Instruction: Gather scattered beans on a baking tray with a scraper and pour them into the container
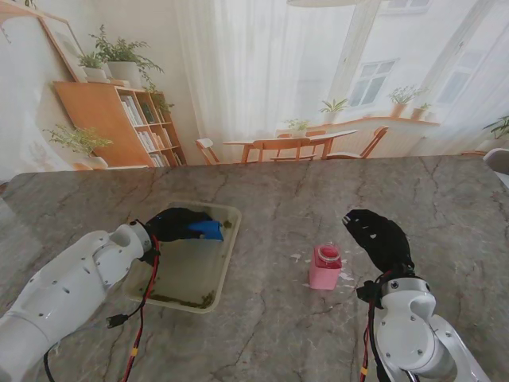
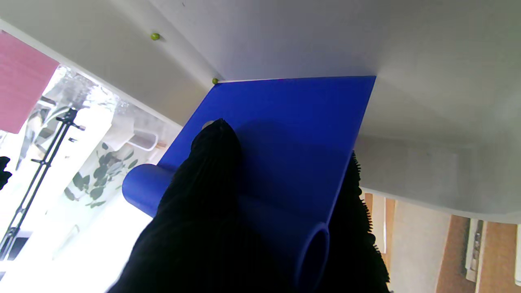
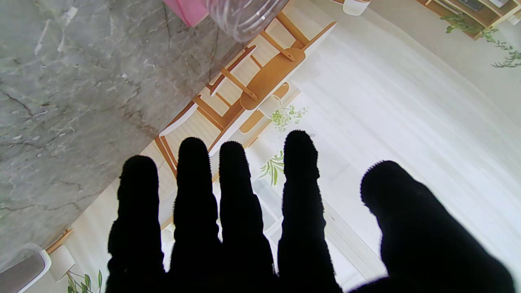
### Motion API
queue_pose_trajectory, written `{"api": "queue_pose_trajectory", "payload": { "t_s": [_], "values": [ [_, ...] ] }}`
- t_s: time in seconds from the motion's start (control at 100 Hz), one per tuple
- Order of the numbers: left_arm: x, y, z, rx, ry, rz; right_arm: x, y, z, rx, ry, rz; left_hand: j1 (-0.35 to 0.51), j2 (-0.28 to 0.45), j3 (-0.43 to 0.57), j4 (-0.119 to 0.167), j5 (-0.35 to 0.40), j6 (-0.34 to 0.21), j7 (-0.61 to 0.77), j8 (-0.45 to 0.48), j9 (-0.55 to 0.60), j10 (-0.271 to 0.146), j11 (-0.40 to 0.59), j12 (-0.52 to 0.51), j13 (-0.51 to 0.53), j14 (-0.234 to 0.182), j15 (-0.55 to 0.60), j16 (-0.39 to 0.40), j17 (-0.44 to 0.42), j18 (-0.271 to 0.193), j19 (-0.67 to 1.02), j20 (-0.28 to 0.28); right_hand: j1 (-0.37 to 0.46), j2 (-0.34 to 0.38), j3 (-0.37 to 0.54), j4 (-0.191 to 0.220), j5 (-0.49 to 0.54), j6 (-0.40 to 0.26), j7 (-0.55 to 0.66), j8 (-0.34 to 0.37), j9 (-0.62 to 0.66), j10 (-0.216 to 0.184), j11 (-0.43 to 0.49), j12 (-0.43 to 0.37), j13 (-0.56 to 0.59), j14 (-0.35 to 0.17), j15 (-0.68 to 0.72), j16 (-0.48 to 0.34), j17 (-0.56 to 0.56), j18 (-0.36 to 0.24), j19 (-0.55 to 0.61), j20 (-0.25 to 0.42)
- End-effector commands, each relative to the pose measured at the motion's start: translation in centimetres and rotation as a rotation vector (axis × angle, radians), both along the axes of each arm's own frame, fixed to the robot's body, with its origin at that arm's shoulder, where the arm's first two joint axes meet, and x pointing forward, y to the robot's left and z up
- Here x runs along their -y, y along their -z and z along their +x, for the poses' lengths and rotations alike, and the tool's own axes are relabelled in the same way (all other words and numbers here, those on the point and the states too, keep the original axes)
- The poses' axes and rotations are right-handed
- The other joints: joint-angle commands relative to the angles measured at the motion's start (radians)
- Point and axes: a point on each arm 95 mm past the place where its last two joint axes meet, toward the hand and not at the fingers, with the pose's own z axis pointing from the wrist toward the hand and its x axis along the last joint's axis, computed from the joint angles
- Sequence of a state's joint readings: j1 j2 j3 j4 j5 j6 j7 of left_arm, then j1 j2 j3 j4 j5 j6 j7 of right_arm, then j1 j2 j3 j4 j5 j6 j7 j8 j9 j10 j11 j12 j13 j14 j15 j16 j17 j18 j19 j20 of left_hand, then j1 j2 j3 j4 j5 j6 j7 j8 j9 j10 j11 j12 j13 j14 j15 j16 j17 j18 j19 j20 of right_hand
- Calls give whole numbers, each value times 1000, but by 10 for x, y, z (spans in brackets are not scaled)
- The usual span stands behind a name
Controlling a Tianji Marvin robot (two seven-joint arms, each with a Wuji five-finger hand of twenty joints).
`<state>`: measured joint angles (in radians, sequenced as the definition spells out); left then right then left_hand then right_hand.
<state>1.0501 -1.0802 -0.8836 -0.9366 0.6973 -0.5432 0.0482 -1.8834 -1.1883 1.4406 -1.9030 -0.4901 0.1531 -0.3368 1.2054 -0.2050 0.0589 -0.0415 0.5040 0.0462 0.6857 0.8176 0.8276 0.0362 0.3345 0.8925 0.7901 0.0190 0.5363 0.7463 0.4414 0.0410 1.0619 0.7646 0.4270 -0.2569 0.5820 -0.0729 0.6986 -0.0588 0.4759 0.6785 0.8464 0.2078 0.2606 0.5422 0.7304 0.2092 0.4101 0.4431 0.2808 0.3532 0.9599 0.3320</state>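
Observation:
My left hand [image 1: 176,224], in a black glove, is shut on the blue scraper [image 1: 207,230] over the far part of the pale baking tray [image 1: 231,235]. In the left wrist view the scraper blade [image 2: 285,122] rests its edge on the tray floor, with two green beans [image 2: 155,36] close by. A line of green beans [image 1: 184,301] lies along the tray's near edge, and a few [image 1: 227,224] sit by the far right corner. The pink container [image 1: 325,267] stands upright right of the tray. My right hand [image 1: 379,235] hovers open beside it, fingers [image 3: 194,183] spread.
The grey marble table [image 1: 302,334] stretches around the tray and container. A red cable [image 1: 141,318] hangs from my left forearm near the tray's near left side. The backdrop shows shelves, chairs and windows.

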Motion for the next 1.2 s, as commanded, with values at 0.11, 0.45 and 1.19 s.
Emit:
{"api": "queue_pose_trajectory", "payload": {
  "t_s": [0.11,0.45,1.19],
  "values": [
    [-5,17,-7,-55,-78,37,-2,2,0,-13,-15,6,86,91,120,-74,36,88,-65,-23,48,46,125,60,38,-2,235,101,-21,43,94,74,-6,19,-19,18,27,-34,9,10,5,-22,-5,14,8,-16,-13,12,-15,13,-8,17],
    [1,10,13,-39,-182,73,-1,2,0,-11,-13,6,86,90,120,-70,51,134,-124,-22,46,76,253,51,25,4,389,138,-39,65,181,128,-6,20,-21,18,28,-33,9,10,6,-20,-5,14,7,-15,-13,12,-15,15,-8,18],
    [17,16,44,-78,-183,79,-1,2,0,-11,-17,11,86,81,117,-62,64,146,-140,-26,50,83,313,20,22,19,469,150,-45,72,225,152,-5,23,-27,18,28,-34,8,10,5,-20,-7,13,7,-14,-15,12,-16,15,-10,19]
  ]
}}
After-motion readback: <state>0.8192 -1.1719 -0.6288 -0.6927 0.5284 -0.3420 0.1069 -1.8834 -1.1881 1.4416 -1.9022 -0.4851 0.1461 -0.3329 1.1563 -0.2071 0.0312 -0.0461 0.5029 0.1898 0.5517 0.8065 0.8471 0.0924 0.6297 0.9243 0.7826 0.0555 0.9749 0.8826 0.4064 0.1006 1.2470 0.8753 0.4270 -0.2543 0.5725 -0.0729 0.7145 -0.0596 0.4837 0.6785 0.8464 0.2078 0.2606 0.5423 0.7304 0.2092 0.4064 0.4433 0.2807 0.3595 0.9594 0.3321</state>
